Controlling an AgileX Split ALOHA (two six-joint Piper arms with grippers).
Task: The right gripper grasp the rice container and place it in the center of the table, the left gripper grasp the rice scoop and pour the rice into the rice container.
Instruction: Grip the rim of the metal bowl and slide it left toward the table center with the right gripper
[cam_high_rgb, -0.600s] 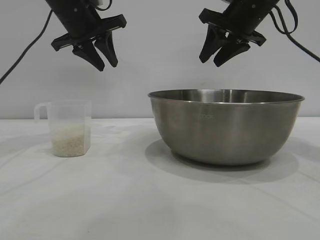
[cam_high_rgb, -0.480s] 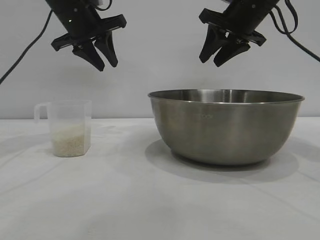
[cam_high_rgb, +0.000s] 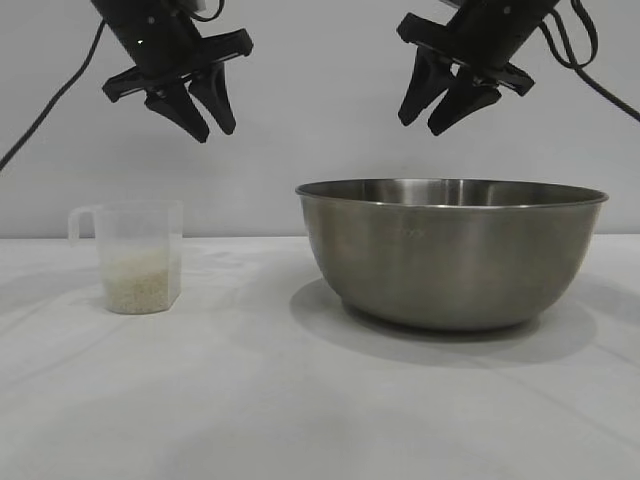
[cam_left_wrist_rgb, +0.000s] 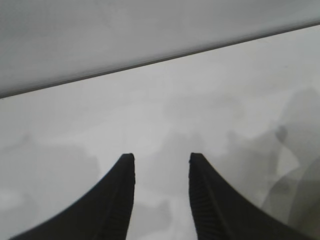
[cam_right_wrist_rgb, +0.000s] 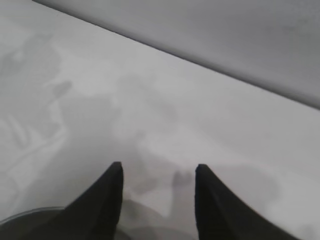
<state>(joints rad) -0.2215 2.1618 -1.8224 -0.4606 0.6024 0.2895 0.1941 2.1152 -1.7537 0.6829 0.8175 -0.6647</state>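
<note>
Both pincers, left (cam_high_rgb: 210, 128) and right (cam_high_rgb: 422, 122), fingers apart; rice scoop (cam_high_rgb: 140, 257) only in exterior view.

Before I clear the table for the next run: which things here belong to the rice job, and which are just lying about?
Belongs to the job:
rice container
rice scoop
rice inside it
table
left gripper, open, raised above the scoop
right gripper, open, raised above the container

Lying about:
nothing visible

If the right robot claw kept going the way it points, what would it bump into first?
Probably the table. The right tool hangs open above it, pointing down and slightly left toward the table beyond the bowl. Depth is unclear; its wrist view shows mostly table ahead.
</note>
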